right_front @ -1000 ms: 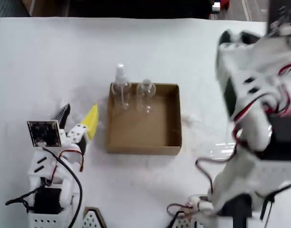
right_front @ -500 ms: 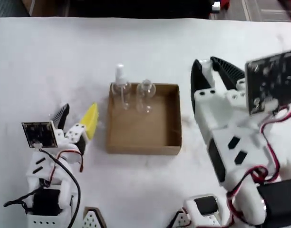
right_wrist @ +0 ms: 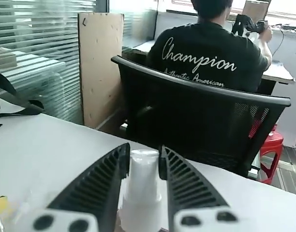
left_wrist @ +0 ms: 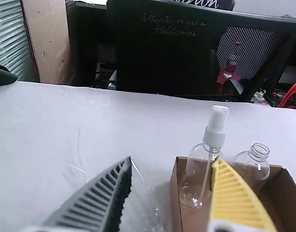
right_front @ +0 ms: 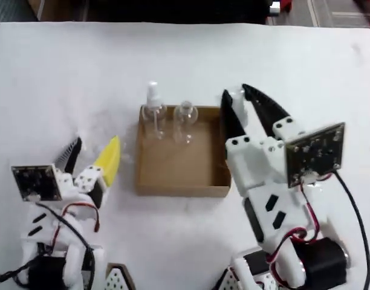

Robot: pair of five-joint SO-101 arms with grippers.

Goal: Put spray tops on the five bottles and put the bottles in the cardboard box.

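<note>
The cardboard box (right_front: 182,166) sits mid-table. In its far left corner stand two clear bottles: one with a white spray top (right_front: 153,113) and one with a bare neck (right_front: 185,119). My right gripper (right_front: 235,99) hangs over the box's far right corner, shut on a white spray top (right_wrist: 140,191) that stands upright between its black fingers (right_wrist: 102,186). Left of the box, low over the table, my left gripper (right_front: 91,151) is open, and the capped bottle (left_wrist: 206,157), the bare one (left_wrist: 252,162) and the box wall (left_wrist: 179,195) lie beyond its grey and yellow fingers.
Crumpled clear film (left_wrist: 143,198) lies on the white table (right_front: 70,72) between the left gripper and the box. A black mesh chair (right_wrist: 206,125) stands beyond the table's far edge. The right arm's body (right_front: 282,199) covers the table right of the box.
The right arm has swung down and to the left, bringing its gripper from the far right to the box's far right corner. The left arm has drawn back a little toward the left.
</note>
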